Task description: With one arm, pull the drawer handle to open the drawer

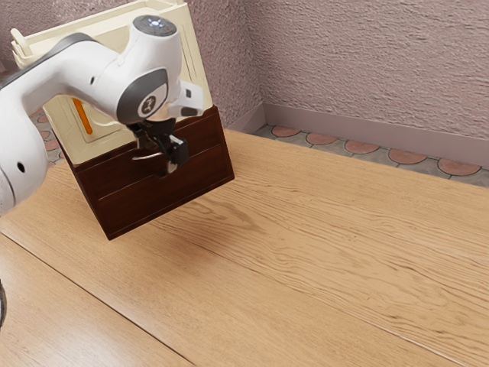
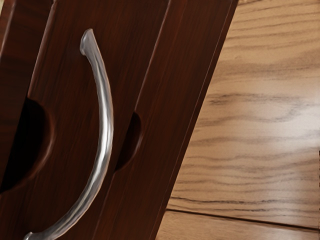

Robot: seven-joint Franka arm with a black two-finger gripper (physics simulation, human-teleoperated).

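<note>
While the white arm (image 1: 92, 65) is reaching over the table (image 1: 306, 245), the black claw (image 1: 172, 162) is hanging close in front of the brown box (image 1: 153, 200). I am looking hard from here, but I am not able to tell if the claw is wide or narrow, or if it is touching anything. The shiny handle (image 2: 105, 130) is sticking out from the front of the drawer (image 2: 70, 100), bending like a bow, with its two ends joining the wood. The drawer is looking shut to me, so I am guessing that the job now is getting a good hold.

To do it well, the claw should be going around the thin bar near the middle of the bend, with one side of it on each side of the bar. It should be turning to match the way the bar is lying, and not be bumping the wood. Then it should be squeezing tight and pulling slowly, straight out from the box. If it is pulling crooked, the drawer might be sticking, or the smooth bar might be slipping away.
</note>
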